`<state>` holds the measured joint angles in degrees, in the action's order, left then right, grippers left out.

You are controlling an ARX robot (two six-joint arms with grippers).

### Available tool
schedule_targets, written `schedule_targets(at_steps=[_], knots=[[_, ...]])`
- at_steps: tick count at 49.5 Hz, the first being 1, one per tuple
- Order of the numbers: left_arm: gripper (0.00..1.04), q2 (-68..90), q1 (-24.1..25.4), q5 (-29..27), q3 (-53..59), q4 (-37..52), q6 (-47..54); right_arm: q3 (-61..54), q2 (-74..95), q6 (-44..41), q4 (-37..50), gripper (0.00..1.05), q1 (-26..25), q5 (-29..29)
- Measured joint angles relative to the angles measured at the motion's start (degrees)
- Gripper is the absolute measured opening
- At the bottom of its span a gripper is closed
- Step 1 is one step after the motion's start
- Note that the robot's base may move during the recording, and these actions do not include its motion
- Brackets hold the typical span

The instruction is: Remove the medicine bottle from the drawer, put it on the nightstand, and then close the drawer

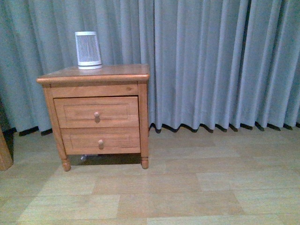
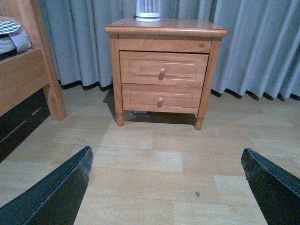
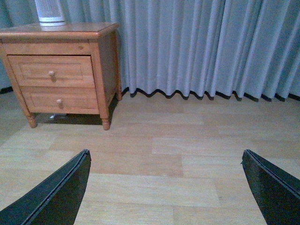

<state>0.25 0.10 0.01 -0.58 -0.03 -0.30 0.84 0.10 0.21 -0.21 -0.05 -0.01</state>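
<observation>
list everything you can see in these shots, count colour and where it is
nightstand: one, orange-brown wood, against the curtain
upper drawer: one, same wood, just under the top, no interior showing
lower drawer: one, same wood, below the upper drawer
knobs: two, round wood, one centred on each drawer front
ribbed device: one, white-grey, upright on the nightstand top
curtain: one, grey-blue, pleated, across the back
floor: one, pale wood planks
wooden furniture: one, brown, left of the nightstand
medicine bottle: none in view
left gripper: one, black, open, over the floor
right gripper: one, black, open, over the floor
</observation>
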Motion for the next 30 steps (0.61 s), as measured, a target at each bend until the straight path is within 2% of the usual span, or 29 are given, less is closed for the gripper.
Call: schedule_targets(at_steps=[30], knots=[[0.98, 0.0, 0.0, 0.1, 0.0, 0.0, 0.0, 0.0, 0.0, 0.0, 0.0, 0.98, 0.0, 0.0]])
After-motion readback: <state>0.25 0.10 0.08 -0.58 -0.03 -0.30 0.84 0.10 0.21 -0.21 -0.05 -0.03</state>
